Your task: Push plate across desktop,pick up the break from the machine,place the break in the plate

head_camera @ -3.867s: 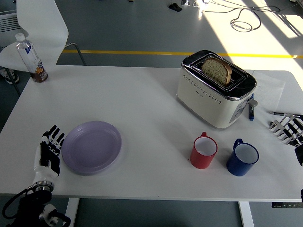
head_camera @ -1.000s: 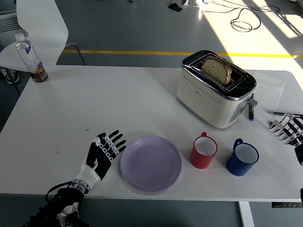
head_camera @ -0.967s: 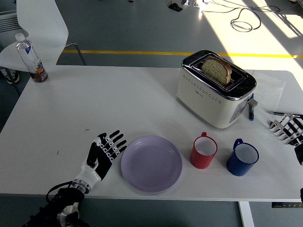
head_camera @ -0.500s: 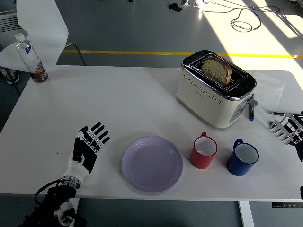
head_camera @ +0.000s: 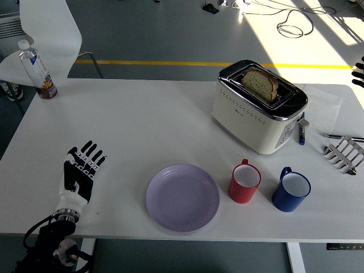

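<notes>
A lilac plate (head_camera: 182,197) lies near the table's front edge, left of the mugs. A cream and chrome toaster (head_camera: 259,105) stands at the back right with a slice of brown bread (head_camera: 261,84) sticking up from its slot. My left hand (head_camera: 79,170) is open and empty, fingers spread, over the table's front left, well apart from the plate. Only a small part of my right hand (head_camera: 359,69) shows at the picture's right edge, level with the toaster's top.
A red mug (head_camera: 245,182) and a blue mug (head_camera: 291,189) stand right of the plate. A metal rack (head_camera: 343,153) and pens (head_camera: 301,133) lie at the right. A bottle (head_camera: 38,71) stands at the back left corner, with a white chair (head_camera: 45,34) behind it.
My left hand pushed the plate right to the middle front, then drew back left away from it. My right hand rose from the table's right edge, uncovering the metal rack.
</notes>
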### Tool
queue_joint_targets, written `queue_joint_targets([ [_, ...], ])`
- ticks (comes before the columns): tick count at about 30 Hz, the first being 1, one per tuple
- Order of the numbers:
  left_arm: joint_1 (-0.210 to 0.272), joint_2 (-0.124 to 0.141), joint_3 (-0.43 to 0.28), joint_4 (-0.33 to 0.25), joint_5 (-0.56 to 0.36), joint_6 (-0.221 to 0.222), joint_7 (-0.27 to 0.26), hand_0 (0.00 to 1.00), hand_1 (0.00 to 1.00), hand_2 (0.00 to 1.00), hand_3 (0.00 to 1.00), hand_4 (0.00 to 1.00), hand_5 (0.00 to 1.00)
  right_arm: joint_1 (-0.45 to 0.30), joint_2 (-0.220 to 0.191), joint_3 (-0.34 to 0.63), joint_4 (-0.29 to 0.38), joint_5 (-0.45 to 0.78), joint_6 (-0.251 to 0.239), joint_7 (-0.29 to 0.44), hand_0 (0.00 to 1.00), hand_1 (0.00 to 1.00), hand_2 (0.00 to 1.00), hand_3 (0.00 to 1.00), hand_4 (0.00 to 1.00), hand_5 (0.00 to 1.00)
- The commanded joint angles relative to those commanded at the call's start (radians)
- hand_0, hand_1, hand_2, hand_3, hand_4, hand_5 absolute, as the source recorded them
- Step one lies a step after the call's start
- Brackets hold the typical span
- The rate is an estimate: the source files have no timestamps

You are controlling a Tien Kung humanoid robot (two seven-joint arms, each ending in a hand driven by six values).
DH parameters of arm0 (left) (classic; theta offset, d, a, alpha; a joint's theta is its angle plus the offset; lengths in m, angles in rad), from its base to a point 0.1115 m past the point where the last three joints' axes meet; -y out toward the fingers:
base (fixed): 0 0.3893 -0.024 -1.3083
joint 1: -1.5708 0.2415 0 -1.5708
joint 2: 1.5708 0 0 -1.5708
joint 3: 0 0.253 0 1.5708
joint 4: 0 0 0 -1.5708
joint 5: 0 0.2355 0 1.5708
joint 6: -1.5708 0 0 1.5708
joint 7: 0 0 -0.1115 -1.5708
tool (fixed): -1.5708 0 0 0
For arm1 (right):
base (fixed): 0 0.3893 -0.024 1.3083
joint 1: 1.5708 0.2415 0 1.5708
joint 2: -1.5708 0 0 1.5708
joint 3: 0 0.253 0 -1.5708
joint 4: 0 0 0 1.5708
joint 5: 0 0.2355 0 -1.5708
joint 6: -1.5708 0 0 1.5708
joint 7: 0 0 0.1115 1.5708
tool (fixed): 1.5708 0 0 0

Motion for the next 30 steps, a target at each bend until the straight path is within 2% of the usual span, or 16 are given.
queue_joint_targets([
  [1, 0.001, 0.0, 0.002, 0.0, 0.0, 0.0, 0.001, 0.79, 0.794, 0.84, 0.77, 0.511, 0.998, 0.039, -0.012, -0.029, -0.007, -0.039, 0.0, -0.025, 0.802, 0.769, 0.801, 0.812, 0.715, 0.327],
  [2, 0.003, 0.0, 0.005, 0.0, 0.001, 0.002, 0.002, 0.792, 0.791, 0.837, 0.767, 0.51, 0.998, 0.077, -0.025, -0.065, -0.026, -0.078, 0.007, -0.056, 0.824, 0.792, 0.812, 0.85, 0.741, 0.236],
  [5, 0.01, 0.0, 0.011, 0.001, 0.005, 0.009, 0.009, 0.792, 0.791, 0.837, 0.767, 0.51, 0.998, 0.201, -0.029, -0.174, -0.085, -0.208, 0.032, -0.123, 0.824, 0.792, 0.812, 0.85, 0.741, 0.236],
  [9, 0.015, 0.0, 0.022, 0.002, 0.012, 0.018, 0.023, 0.791, 0.787, 0.833, 0.753, 0.503, 0.998, 0.352, 0.008, -0.307, -0.184, -0.364, 0.095, -0.176, 0.829, 0.796, 0.805, 0.853, 0.767, 0.223],
  [13, 0.02, 0.0, 0.024, -0.002, 0.016, 0.023, 0.029, 0.791, 0.787, 0.833, 0.753, 0.503, 0.998, 0.496, 0.065, -0.41, -0.292, -0.529, 0.166, -0.212, 0.829, 0.796, 0.805, 0.853, 0.767, 0.223],
  [14, 0.022, 0.0, 0.023, -0.003, 0.019, 0.028, 0.031, 0.79, 0.781, 0.829, 0.745, 0.486, 0.998, 0.519, 0.076, -0.428, -0.311, -0.568, 0.181, -0.22, 0.789, 0.704, 0.691, 0.829, 0.769, 0.223],
  [16, 0.028, 0.0, 0.022, -0.004, 0.022, 0.033, 0.035, 0.79, 0.781, 0.829, 0.745, 0.486, 0.998, 0.574, 0.108, -0.481, -0.37, -0.65, 0.217, -0.236, 0.789, 0.704, 0.691, 0.829, 0.769, 0.223],
  [19, 0.033, 0.0, 0.022, -0.005, 0.025, 0.037, 0.038, 0.79, 0.781, 0.829, 0.745, 0.486, 0.998, 0.622, 0.153, -0.518, -0.439, -0.709, 0.25, -0.24, 0.789, 0.704, 0.691, 0.829, 0.769, 0.223],
  [20, 0.034, 0.0, 0.021, -0.005, 0.026, 0.038, 0.039, 0.79, 0.779, 0.827, 0.743, 0.478, 0.998, 0.631, 0.164, -0.523, -0.454, -0.705, 0.254, -0.239, 0.784, 0.684, 0.666, 0.818, 0.767, 0.233],
  [30, 0.024, 0.0, 0.016, -0.015, 0.031, 0.039, 0.04, 0.79, 0.777, 0.826, 0.742, 0.473, 0.998, 0.724, 0.269, -0.569, -0.626, -0.682, 0.315, -0.258, 0.779, 0.684, 0.663, 0.819, 0.772, 0.245],
])
